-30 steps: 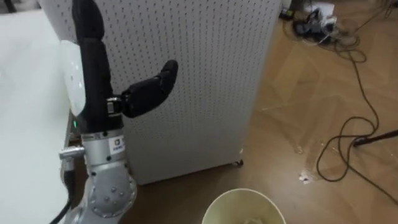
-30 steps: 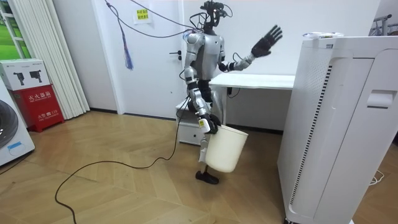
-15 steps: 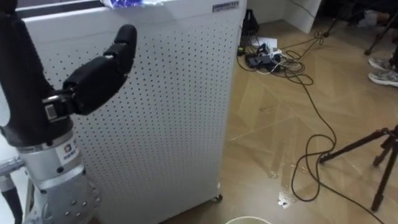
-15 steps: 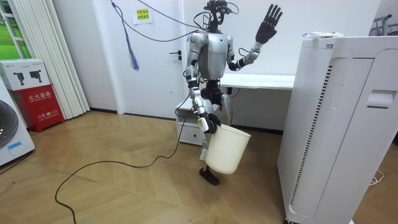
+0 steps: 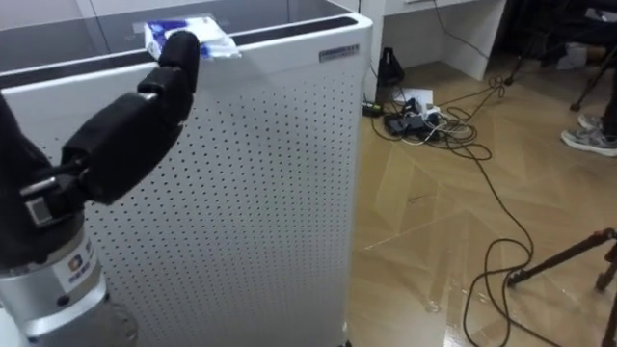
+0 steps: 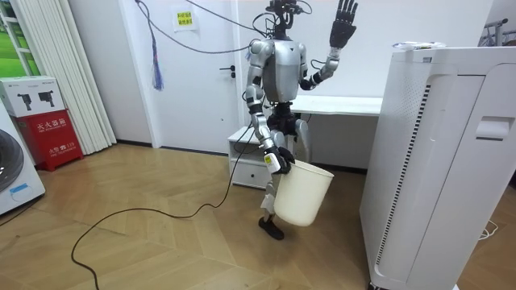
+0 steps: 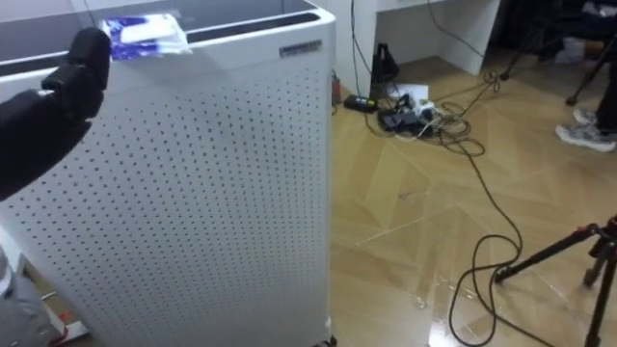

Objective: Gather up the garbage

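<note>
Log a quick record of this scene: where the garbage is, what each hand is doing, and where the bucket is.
garbage: blue and white wrapper on top of the white perforated cabinet
left hand: raised, open, short of the wrapper
right hand: low, holding the white bucket by its rim
floor: cables on wood

The robot stands by the white table, left hand raised high with fingers straight, right hand gripping a white bucket by its rim.

L hand raised higher, robot stepped closer
</note>
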### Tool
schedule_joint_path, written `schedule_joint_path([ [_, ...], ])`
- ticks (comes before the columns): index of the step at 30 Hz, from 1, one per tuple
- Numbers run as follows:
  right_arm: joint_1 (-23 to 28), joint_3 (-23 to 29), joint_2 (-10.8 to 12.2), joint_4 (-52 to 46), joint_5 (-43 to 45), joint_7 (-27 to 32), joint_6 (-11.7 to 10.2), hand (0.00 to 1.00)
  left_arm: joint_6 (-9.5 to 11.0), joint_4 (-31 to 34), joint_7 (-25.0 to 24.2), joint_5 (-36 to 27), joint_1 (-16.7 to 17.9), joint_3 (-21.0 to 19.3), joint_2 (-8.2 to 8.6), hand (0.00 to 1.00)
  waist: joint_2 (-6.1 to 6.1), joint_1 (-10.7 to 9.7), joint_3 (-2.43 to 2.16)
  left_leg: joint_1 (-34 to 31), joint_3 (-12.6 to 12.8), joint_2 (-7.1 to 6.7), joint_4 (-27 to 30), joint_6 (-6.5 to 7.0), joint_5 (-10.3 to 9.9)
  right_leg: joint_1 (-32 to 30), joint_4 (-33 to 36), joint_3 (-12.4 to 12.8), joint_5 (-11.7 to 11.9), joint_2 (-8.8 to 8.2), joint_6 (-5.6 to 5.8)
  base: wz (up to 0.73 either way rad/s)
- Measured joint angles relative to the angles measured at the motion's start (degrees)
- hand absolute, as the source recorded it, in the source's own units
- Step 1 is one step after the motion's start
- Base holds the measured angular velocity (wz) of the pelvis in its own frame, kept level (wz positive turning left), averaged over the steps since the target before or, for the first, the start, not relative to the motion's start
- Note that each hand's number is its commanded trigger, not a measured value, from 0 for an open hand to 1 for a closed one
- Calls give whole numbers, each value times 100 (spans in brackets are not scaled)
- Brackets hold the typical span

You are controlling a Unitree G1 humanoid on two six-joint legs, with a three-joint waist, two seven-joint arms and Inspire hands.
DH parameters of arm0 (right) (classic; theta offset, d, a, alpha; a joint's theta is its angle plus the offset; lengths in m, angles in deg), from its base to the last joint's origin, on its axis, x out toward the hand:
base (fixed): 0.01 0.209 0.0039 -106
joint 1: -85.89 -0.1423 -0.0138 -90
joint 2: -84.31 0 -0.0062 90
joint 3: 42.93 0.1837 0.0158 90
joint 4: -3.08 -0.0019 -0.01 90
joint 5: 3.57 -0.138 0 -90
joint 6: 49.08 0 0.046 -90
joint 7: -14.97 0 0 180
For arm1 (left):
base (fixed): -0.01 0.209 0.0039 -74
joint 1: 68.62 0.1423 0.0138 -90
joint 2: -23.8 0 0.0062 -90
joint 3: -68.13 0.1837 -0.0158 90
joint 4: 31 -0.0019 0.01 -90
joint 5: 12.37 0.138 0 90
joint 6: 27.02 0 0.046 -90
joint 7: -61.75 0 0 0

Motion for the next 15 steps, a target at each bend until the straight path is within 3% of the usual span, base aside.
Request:
schedule_joint_path([
  [2,36,176,-17,-116,153,-22,42,100,-42,6,-57,-69,-20,-2,-20,0,70,-37,-28,21,-15,-30,-55,35,-12,151,-330,-82,123,-30,47,11],
  [7,57,249,51,-152,417,-50,52,100,-235,165,-218,-26,-23,-2,-82,0,159,-68,-28,110,-61,-119,-227,77,-22,304,-545,-143,165,-108,96,7],
  [10,59,248,56,-193,479,-207,53,100,-314,249,-313,8,-26,-1,-82,0,240,-69,14,209,-48,-122,-298,86,-30,432,-636,-136,170,-111,103,-1],
  [15,64,250,56,-243,829,-313,54,100,-403,249,-490,335,-52,-10,-99,0,366,-55,23,305,5,-114,-464,91,-28,446,-675,-137,169,-116,103,-3],
])
